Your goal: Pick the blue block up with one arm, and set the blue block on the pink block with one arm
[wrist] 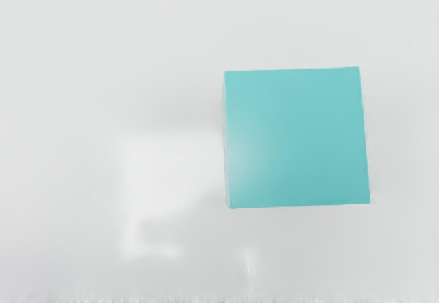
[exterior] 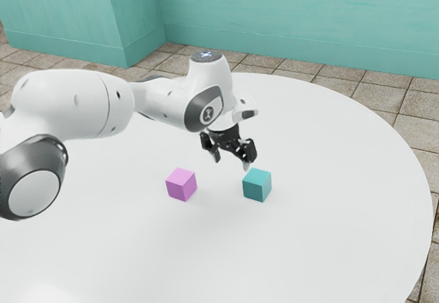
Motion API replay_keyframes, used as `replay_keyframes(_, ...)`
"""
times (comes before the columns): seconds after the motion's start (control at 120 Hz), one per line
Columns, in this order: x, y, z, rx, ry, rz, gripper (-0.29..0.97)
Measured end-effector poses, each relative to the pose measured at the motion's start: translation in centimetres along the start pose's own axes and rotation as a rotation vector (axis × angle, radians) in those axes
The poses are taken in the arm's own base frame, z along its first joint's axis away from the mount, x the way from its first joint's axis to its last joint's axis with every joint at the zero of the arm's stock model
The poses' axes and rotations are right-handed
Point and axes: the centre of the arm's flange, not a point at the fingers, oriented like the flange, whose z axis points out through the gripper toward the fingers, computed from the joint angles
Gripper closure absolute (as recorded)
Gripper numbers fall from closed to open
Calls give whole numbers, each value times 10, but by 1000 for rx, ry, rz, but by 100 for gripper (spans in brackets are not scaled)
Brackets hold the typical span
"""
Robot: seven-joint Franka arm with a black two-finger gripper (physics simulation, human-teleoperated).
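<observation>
The blue block [exterior: 257,184] is a teal-blue cube resting on the round white table [exterior: 329,248]. To the exterior view's left of it, a short gap away, sits the pink block [exterior: 181,183]. My black gripper [exterior: 232,159] hangs open just above the table, behind the gap between the two blocks and closer to the blue one, with nothing between its fingers. In the wrist view the blue block [wrist: 296,138] lies on the white tabletop, off to one side of my hand's centre.
The table's edge curves along the exterior view's right and far side, with tiled floor [exterior: 405,104] and teal walls [exterior: 288,8] beyond. My white arm [exterior: 89,111] stretches in from the exterior view's left, above the table.
</observation>
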Motion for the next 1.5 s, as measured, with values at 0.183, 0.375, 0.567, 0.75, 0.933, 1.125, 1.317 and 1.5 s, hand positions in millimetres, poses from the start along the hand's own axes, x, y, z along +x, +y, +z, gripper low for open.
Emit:
replay_keyframes(0.183, 8, 30, 9, 6, -14, 34, 2)
replay_keyframes(0.375, 15, 54, 24, -4, -39, 47, 2)
replay_keyframes(0.567, 21, 41, 36, 10, -97, 13, 2)
replay_keyframes(0.75, 45, 43, 36, -3, -75, 15, 2)
replay_keyframes(0.933, 50, 35, 46, -27, -94, 20, 2)
replay_keyframes(1.125, 48, 31, 61, -14, -116, 25, 2)
replay_keyframes(1.317, 48, 30, 72, -9, -128, 27, 2)
replay_keyframes(1.5, 51, 32, 68, -12, -115, 30, 2)
